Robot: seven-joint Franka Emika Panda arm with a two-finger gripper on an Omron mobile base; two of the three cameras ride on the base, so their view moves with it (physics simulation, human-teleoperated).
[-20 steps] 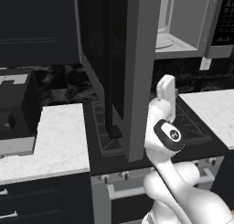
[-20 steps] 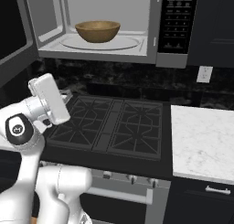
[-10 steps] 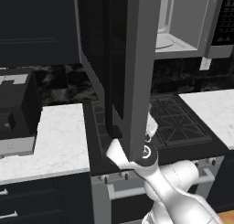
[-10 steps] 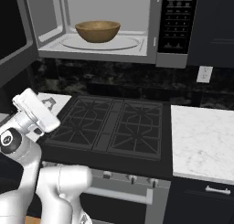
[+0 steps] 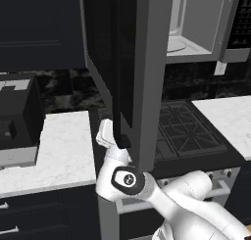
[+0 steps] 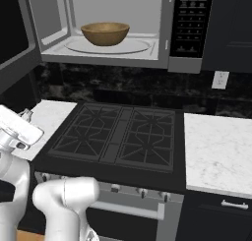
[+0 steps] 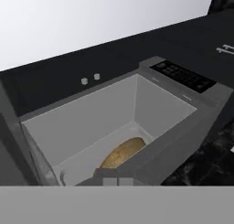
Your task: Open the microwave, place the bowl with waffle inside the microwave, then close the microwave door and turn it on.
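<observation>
The microwave [image 6: 162, 58] hangs open above the stove, its light grey inside lit. The tan wooden bowl [image 6: 105, 33] sits on the turntable inside; its contents are hidden by its rim, so the waffle is out of sight. The microwave door [image 5: 130, 62] stands swung out wide toward me. My gripper [image 5: 104, 131] is low, just under the door's lower edge on its left side, shut and holding nothing. From the right base view the gripper [image 6: 24, 118] is at the far left over the counter's edge. The hand view looks up into the microwave [image 7: 137, 104] at the bowl [image 7: 122, 152], with my gripper [image 7: 118, 181] closed.
A black gas stove [image 6: 118, 136] lies below the microwave. White marble counters [image 5: 59, 151] [image 6: 216, 146] flank it. A black toaster-like box [image 5: 17, 116] stands on the left counter. The black button panel [image 6: 189, 21] is on the microwave's right, with a wall outlet [image 6: 220, 79] below it.
My arm has swung down and to the left, from over the stove to under the open door's lower edge. The bowl and the door have stayed put.
</observation>
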